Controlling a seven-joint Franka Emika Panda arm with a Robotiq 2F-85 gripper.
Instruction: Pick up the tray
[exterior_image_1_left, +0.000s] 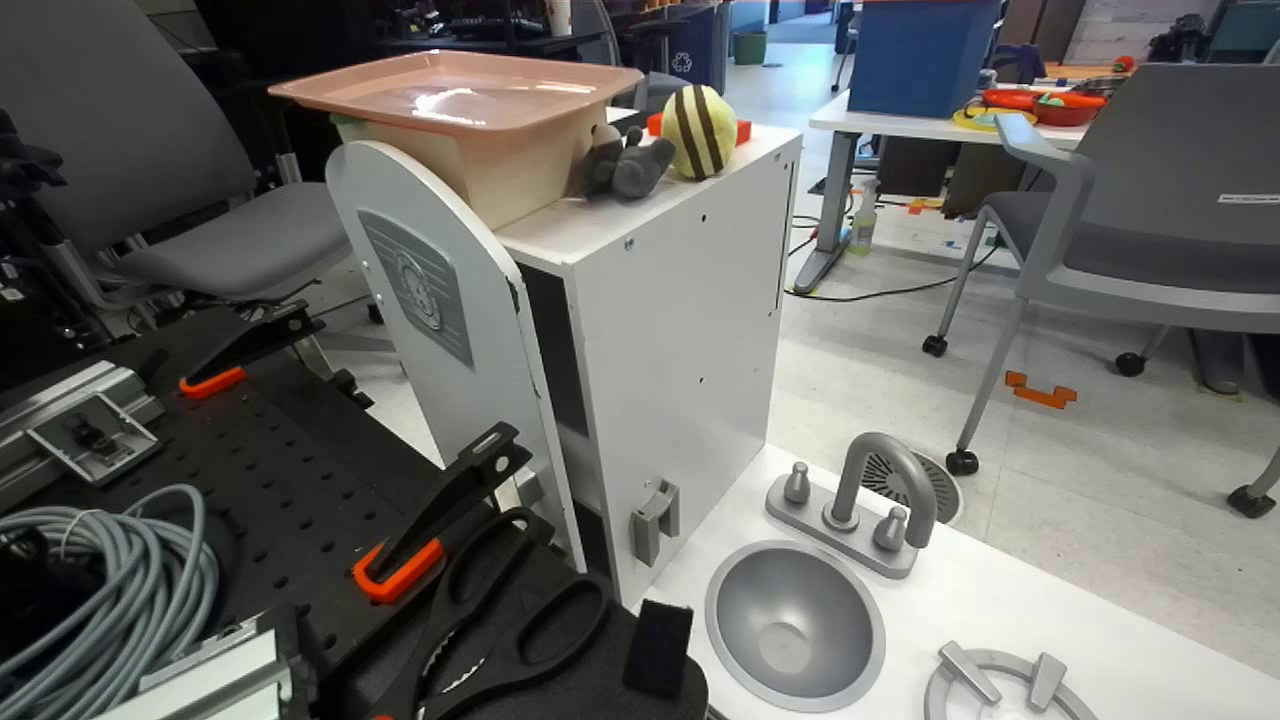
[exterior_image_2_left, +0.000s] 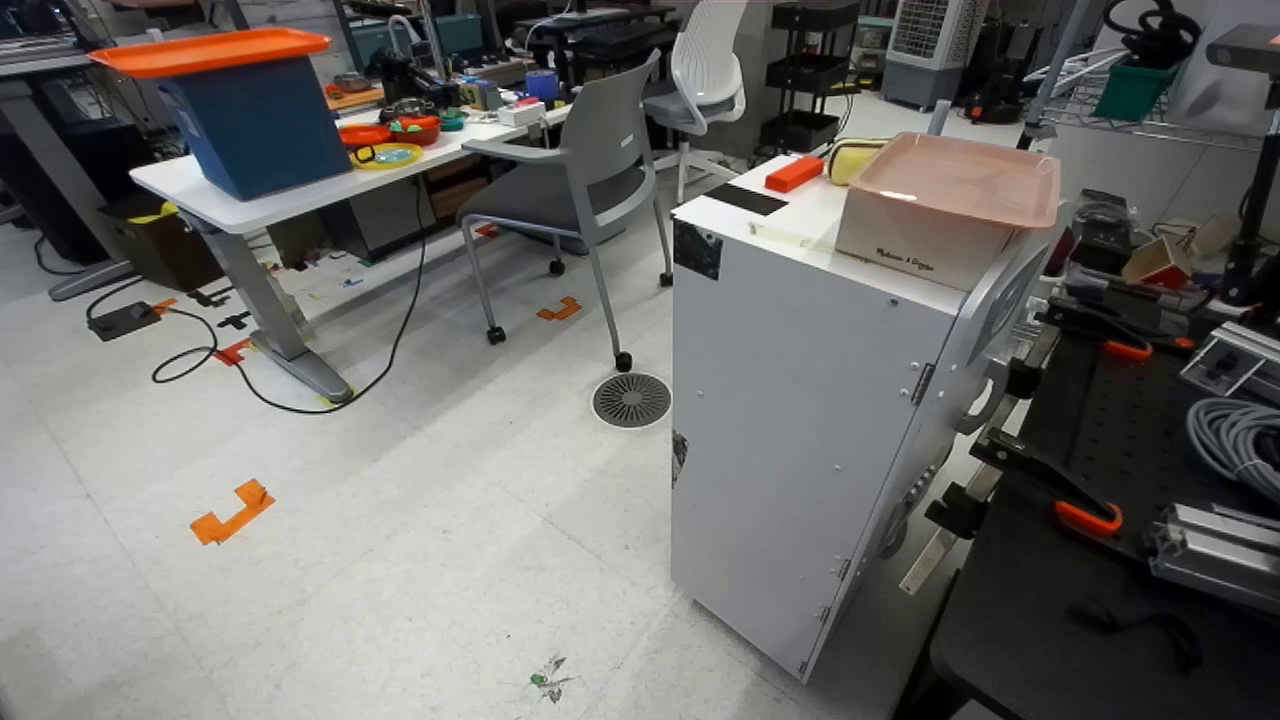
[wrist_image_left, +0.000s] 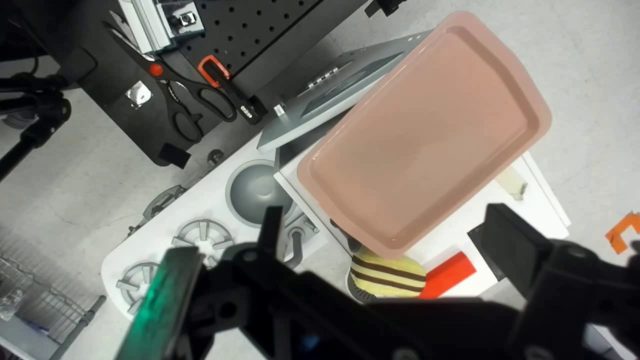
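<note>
The salmon-pink tray (exterior_image_1_left: 450, 92) lies flat on a cream box (exterior_image_1_left: 470, 170) on top of the white cabinet (exterior_image_1_left: 680, 300). It also shows in an exterior view (exterior_image_2_left: 960, 178), overhanging the box. In the wrist view the tray (wrist_image_left: 425, 135) is seen from above, tilted diagonally, and holds nothing. My gripper (wrist_image_left: 387, 220) is open and empty, with its two fingers wide apart. In the wrist view the tray's near corner shows between the fingers, below them in depth; no contact is visible. The gripper is out of sight in both exterior views.
A yellow-and-brown striped plush (wrist_image_left: 387, 275), a red block (wrist_image_left: 450, 274) and a dark grey toy (exterior_image_1_left: 630, 165) sit beside the box. The cabinet door (exterior_image_1_left: 440, 300) stands ajar. A faucet (exterior_image_1_left: 890, 480) and grey bowl-like sink (exterior_image_1_left: 795, 625) adjoin. Scissors (exterior_image_1_left: 500, 630) lie on the black table.
</note>
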